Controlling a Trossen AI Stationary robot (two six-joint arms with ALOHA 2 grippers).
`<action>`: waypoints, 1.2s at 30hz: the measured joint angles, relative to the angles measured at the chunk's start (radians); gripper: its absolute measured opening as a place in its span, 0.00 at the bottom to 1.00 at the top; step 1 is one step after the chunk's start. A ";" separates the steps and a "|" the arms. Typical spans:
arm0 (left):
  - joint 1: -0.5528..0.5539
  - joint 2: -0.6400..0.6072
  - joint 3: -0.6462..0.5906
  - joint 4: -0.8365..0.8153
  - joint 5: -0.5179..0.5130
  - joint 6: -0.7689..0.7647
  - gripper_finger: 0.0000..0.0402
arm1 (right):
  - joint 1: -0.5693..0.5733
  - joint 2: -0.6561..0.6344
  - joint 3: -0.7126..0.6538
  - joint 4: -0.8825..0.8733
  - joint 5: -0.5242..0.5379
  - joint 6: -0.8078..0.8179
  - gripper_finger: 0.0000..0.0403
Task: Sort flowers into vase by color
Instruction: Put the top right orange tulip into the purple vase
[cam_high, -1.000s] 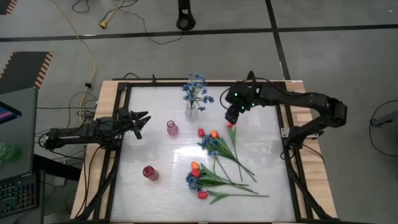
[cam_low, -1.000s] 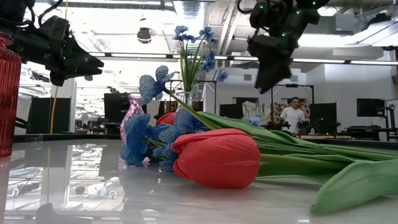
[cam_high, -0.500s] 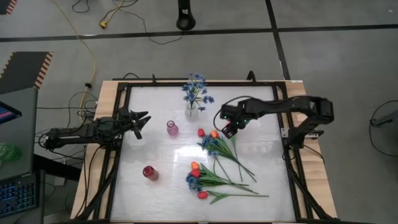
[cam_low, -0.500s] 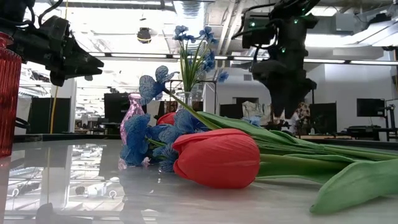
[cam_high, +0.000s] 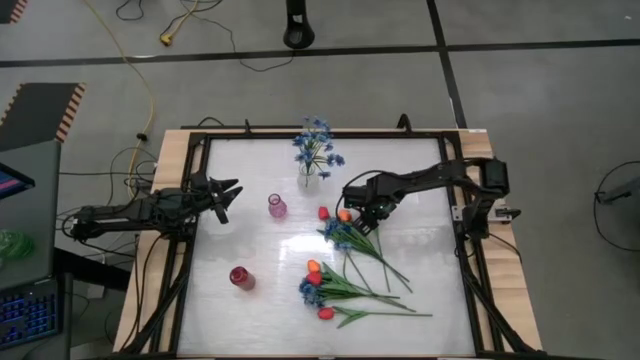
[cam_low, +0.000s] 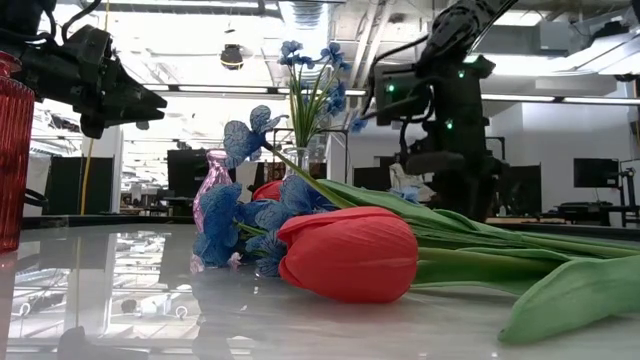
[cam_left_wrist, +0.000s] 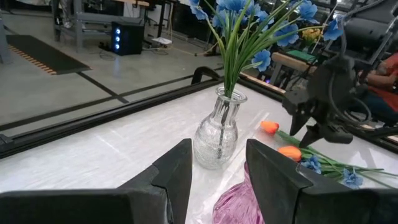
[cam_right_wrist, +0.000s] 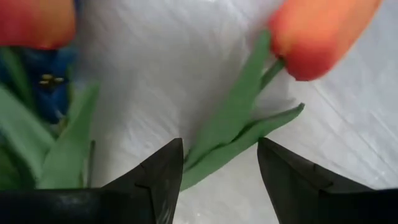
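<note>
Our right jaws (cam_right_wrist: 214, 171) have descended from above the tabletop (cam_high: 250, 240) and now straddle, parted and empty, the orange tulip's (cam_right_wrist: 320, 34) stem; closing would begin its sorting. Our left jaws (cam_high: 228, 192), parted, wait beside the pink vase (cam_high: 277, 206).

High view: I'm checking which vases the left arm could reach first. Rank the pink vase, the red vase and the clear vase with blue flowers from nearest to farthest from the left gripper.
From the left gripper, waiting open at the table's left edge:
1. Pink vase, just to its right.
2. Clear vase holding blue flowers, farther right, near the far edge.
3. Red vase, toward the table's near-left part.
</note>
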 joint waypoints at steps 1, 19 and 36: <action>0.000 0.000 0.000 0.000 0.000 0.000 0.35 | 0.000 0.005 0.000 -0.002 -0.009 0.000 0.57; 0.000 0.000 0.000 0.000 0.000 0.000 0.35 | -0.001 0.012 0.000 -0.006 -0.025 -0.003 0.12; 0.000 0.000 0.000 0.035 0.006 0.018 0.35 | 0.007 -0.193 0.000 -0.057 -0.026 -0.011 0.08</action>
